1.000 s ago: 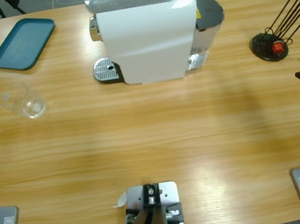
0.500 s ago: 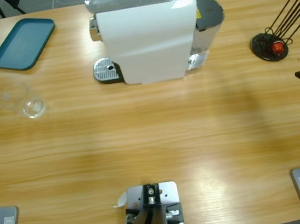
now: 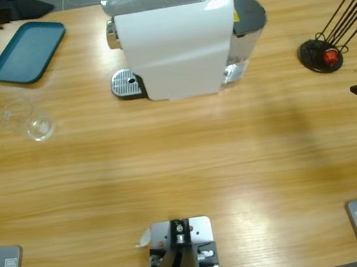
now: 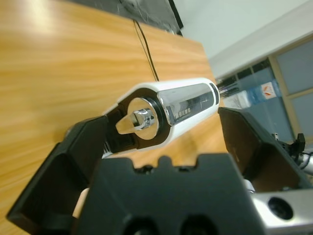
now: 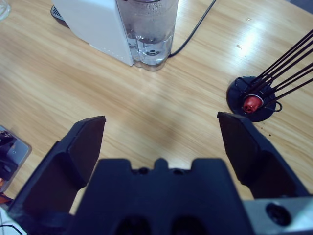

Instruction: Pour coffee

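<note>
Changed since a second ago: almost nothing; only a dark shape has appeared at the upper left corner of the high view, beside the teal tray (image 3: 26,51).
Glass tumbler (image 3: 26,119): left of the frame on the wooden surface (image 3: 189,165), upright, mouth up, long axis vertical; apart from the tray above it and well apart from the machine.
Coffee: none can be made out in the tumbler from here.
Coffee machine (image 3: 176,41): upper middle, drip grate (image 3: 126,83) at its left end, bare.
Left pincer (image 4: 164,142): spread wide, holding nothing, looking along the machine's end.
Right pincer (image 5: 161,142): spread wide, empty, above bare wood near the capsule stand (image 5: 254,100) with its red capsule (image 5: 252,103).
Step in hand: likely reaching for the machine's lever.
Doing it well: approach level, close on the wall mid-height, keep it upright, mind the slippery glass.
</note>
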Controlling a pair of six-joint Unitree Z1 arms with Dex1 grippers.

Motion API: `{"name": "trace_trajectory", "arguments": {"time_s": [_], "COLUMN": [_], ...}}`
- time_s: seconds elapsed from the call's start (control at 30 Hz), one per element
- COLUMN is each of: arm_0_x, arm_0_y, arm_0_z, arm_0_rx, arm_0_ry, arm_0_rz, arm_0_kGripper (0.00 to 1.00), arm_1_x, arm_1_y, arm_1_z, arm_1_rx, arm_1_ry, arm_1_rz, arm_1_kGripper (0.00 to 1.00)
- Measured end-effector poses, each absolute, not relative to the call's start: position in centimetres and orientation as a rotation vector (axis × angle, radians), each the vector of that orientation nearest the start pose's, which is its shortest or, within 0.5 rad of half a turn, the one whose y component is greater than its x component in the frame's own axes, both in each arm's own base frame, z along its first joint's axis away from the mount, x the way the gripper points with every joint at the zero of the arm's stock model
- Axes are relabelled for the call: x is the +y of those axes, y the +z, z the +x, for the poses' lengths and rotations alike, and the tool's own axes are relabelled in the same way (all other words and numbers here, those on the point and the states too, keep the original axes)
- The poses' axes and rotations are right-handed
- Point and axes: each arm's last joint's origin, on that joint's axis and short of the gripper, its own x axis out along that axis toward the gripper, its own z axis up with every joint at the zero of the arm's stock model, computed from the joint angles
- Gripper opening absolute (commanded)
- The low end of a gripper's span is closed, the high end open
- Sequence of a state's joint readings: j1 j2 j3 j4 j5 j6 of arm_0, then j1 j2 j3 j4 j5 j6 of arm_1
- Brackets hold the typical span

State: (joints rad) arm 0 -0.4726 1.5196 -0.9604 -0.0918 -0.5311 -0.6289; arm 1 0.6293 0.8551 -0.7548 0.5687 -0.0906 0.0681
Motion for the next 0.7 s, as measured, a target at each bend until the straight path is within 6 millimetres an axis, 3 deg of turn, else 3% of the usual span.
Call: {"name": "trace_trajectory", "arguments": {"time_s": [0.1,0.23,0.3,0.37,0.43,0.5,0.7], "arm_0_x": [-17.1,-19.1,-19.6,-20.1,-20.6,-20.9,-21.0], "arm_0_y": [31.8,31.7,31.9,32.0,31.7,31.5,31.4], "arm_0_z": [27.0,27.7,27.8,27.8,27.8,27.7,27.7], "arm_0_rx": [0.863,0.878,0.875,0.882,0.901,0.918,0.924], "arm_0_ry": [-0.838,-0.893,-0.909,-0.932,-0.943,-0.941,-0.921], "arm_0_rz": [-0.601,-0.588,-0.583,-0.584,-0.587,-0.598,-0.608], "arm_0_kGripper": [0.923,0.893,0.78,0.749,0.589,0.503,0.479], "arm_1_x": [4.7,4.7,4.7,4.7,4.7,4.7,4.7], "arm_1_y": [32.9,32.9,32.9,32.9,32.9,32.9,32.9], "arm_1_z": [7.3,7.3,7.3,7.3,7.3,7.3,7.3], "arm_1_rx": [0.652,0.652,0.652,0.652,0.652,0.652,0.652], "arm_1_ry": [0.495,0.495,0.495,0.495,0.495,0.495,0.495], "arm_1_rz": [-0.174,-0.174,-0.174,-0.174,-0.174,-0.174,-0.174], "arm_1_kGripper": [1.0,1.0,1.0,1.0,1.0,1.0,1.0]}}
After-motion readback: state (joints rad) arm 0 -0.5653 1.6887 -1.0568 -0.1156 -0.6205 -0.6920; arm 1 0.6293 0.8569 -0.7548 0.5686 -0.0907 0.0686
